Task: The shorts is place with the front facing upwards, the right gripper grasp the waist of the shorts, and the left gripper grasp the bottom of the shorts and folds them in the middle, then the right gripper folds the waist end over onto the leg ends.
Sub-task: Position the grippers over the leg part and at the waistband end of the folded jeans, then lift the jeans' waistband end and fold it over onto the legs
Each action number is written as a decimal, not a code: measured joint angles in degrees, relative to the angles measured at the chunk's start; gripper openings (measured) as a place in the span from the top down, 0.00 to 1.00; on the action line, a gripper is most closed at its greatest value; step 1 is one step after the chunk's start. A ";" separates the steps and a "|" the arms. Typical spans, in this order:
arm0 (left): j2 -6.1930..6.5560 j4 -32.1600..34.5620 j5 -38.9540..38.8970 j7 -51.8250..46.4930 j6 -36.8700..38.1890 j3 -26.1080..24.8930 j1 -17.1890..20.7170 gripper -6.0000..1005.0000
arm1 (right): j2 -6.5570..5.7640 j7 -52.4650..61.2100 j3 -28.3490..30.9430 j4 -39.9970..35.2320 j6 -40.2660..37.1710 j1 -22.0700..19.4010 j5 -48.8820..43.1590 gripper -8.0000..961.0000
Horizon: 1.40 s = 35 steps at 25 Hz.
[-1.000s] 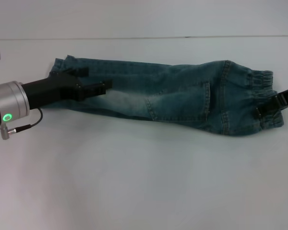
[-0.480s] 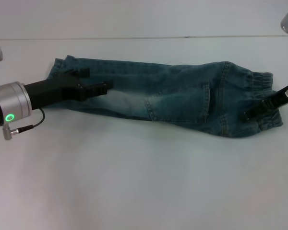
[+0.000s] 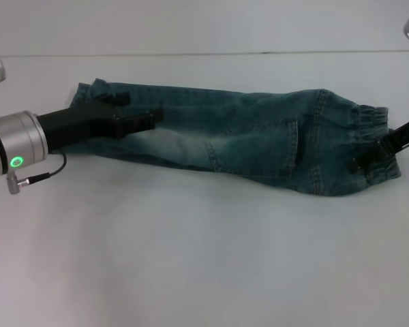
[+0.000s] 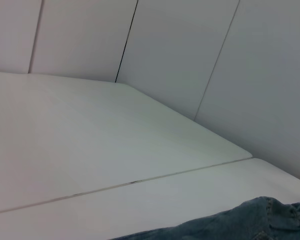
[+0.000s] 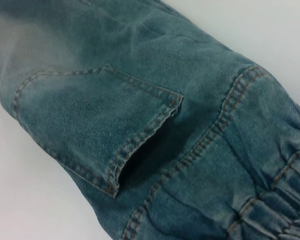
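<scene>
The left gripper (image 3: 133, 112) lay over the leg ends (image 3: 88, 109) at the left end of the shorts (image 3: 245, 139), its two black fingers set apart, one toward the far edge and one held above the denim near the pale faded patch (image 3: 167, 143), with nothing pinched between them. The shorts stretched across the white table (image 3: 191, 259) as a long narrow strip, already doubled lengthwise, a pocket (image 3: 255, 146) showing near the middle. At the right end the ruffled waist (image 3: 375, 136) met the right gripper (image 3: 368, 160), which sat low on the band's near corner; whether its fingers were parted or clamped on the denim could not be told.

Judged from this, the lengthwise fold was done and the second fold was in hand. The next move would call for a firm hold on the waist, a lift, and a carry leftward over onto the leg ends, with the left gripper cleared out of the way first.
</scene>
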 joint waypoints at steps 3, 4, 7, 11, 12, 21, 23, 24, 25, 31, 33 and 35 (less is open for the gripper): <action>0.00 -0.26 0.00 -0.02 -0.37 0.00 -0.21 0.09 | 0.08 -0.31 0.00 -0.04 0.20 -0.05 0.01 0.18; 0.00 -0.35 0.00 -0.02 -0.56 0.00 -0.23 0.09 | 0.23 -0.72 0.03 -0.09 0.35 -0.13 0.05 0.22; 0.00 -0.40 0.00 -0.02 -0.65 0.00 -0.22 0.09 | 0.27 -0.93 0.03 -0.12 0.36 -0.18 0.07 0.29; -0.07 -0.42 -0.38 0.02 -0.66 0.01 0.03 0.09 | 0.30 -1.24 0.02 -0.16 0.24 -0.16 0.09 0.39; -0.08 -0.49 -0.86 0.11 -0.68 0.00 0.09 0.09 | 0.31 -1.29 0.02 -0.16 0.18 -0.15 0.09 0.41; -0.16 -4.73 -9.57 4.07 -2.13 0.01 -0.02 0.10 | 0.31 -1.45 0.10 -0.89 -0.10 0.07 0.08 0.79; -0.17 -5.81 -10.26 5.81 -2.46 0.33 -0.39 0.12 | 0.31 -1.50 0.10 -0.89 -0.24 0.20 0.08 0.83; -0.17 -6.26 -10.35 6.27 -2.75 0.43 -0.60 0.13 | 0.31 -1.51 0.12 -0.89 -0.29 0.28 0.08 0.86; -0.21 -6.70 -10.39 6.61 -3.31 0.43 -0.83 0.15 | 0.31 -1.51 0.16 -0.89 -0.32 0.34 0.09 0.86; -0.44 -11.73 -14.07 12.69 -6.12 0.50 -2.49 0.35 | 0.36 -1.38 0.91 -2.94 -1.81 0.37 1.35 0.86; -0.46 -13.03 -14.65 13.63 -6.93 0.37 -3.20 0.43 | 0.36 -1.18 0.93 -3.75 -2.26 0.17 2.35 0.86; -0.56 -14.35 -16.31 16.09 -7.92 0.25 -3.73 0.51 | 0.22 -1.09 1.07 -4.45 -3.27 0.03 3.52 0.86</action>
